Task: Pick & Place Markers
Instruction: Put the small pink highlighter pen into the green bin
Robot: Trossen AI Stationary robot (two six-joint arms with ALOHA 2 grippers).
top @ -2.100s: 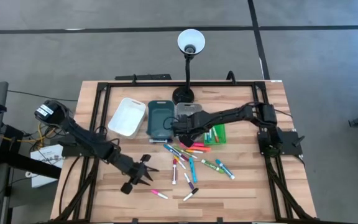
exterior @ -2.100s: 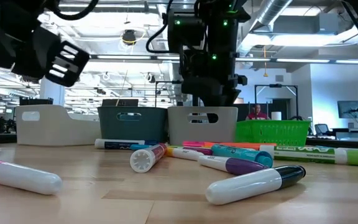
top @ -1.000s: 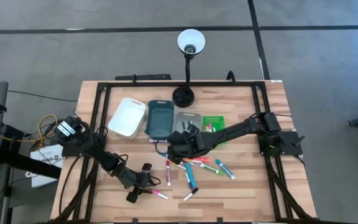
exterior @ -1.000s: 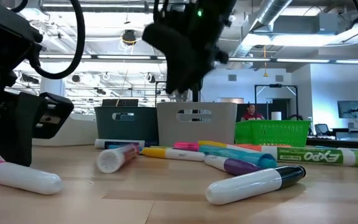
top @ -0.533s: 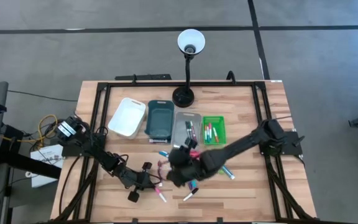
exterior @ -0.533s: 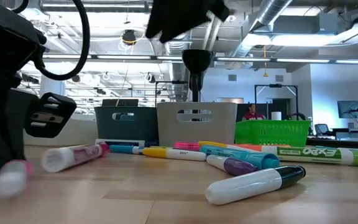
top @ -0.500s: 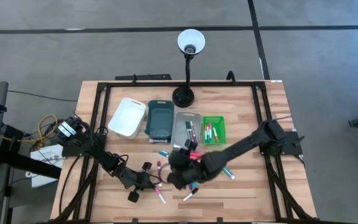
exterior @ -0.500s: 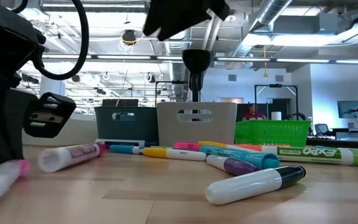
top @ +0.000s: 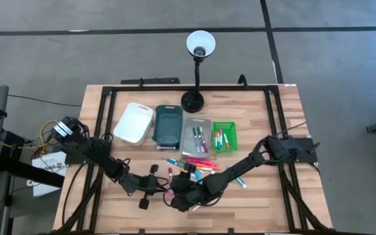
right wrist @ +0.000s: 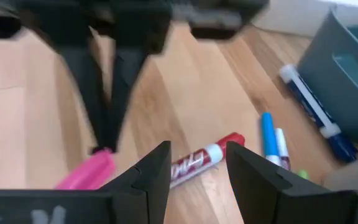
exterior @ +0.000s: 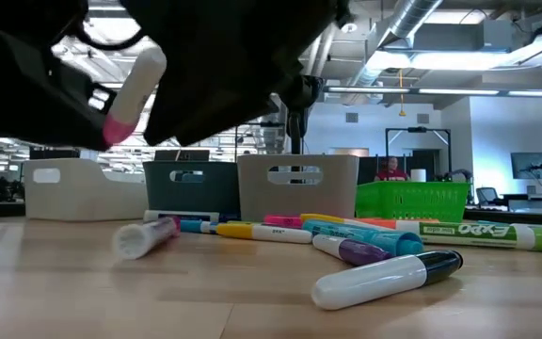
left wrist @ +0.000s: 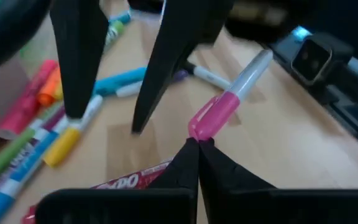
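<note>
A marker with a pink cap and white barrel (left wrist: 244,78) is lifted off the table near its front edge, and my left gripper (left wrist: 197,144) is shut on it. In the low view the marker (exterior: 137,85) hangs tilted, cap end lowest. My right gripper (right wrist: 194,163) is open and hovers close to the right of the left one, with nothing between its fingers; both its fingers (left wrist: 76,68) show in the left wrist view. Several other markers (top: 198,166) lie loose on the wood, and more lie in the grey tray (top: 189,145) and the green tray (top: 232,136). My left gripper pinches the marker's pink cap (left wrist: 207,121) at its very end, between the two fingertips. The fingers come from the table's left, slanting down. The marker runs on beyond the fingertips and is lifted clear of the table, tilted with the white barrel higher than the cap.
A white tray (top: 134,123) and a teal tray (top: 168,124) stand beside the grey and green ones at the back. A desk lamp (top: 200,46) stands behind them. A red marker (right wrist: 205,158) lies just beyond my right gripper. A black-capped marker (exterior: 384,278) lies near the front.
My left gripper has shut on the pink-capped marker lying near the front edge and raised it, so it now hangs tilted clear of the wood. My right gripper has come from the trays toward the near edge, close beside the left one. A loose marker has rolled.
</note>
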